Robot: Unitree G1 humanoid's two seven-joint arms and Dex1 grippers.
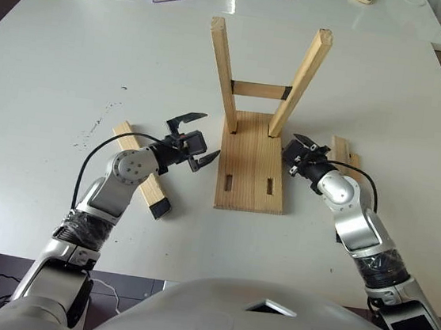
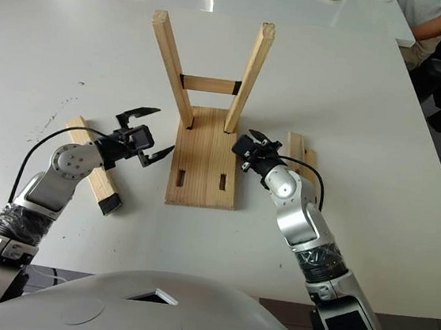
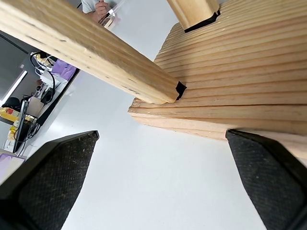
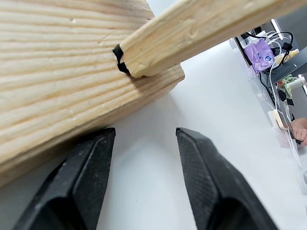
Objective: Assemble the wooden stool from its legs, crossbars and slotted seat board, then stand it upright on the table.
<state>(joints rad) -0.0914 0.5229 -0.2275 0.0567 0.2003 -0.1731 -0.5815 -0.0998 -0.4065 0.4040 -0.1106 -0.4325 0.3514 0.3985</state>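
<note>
left eye view: seat board (image 1: 252, 167) flat, lengthwise front-to-back; legs (image 1: 224, 71) upright, splayed

Pale, bare-looking wood on seat (image 1: 254, 165), legs (image 1: 224, 74) and crossbar (image 1: 259, 90): matt, with straight ridged grain. Smooth white table (image 1: 73, 61), faintly glossy. Matt black pads (image 3: 53, 187) on left gripper (image 1: 210, 136), finely pebbled like rubber; same on right gripper (image 4: 145, 132).

Left claw (image 1: 207, 137) and right claw (image 1: 296, 146) flank the seat board (image 1: 253, 169) holding two legs (image 1: 224, 74).
</note>
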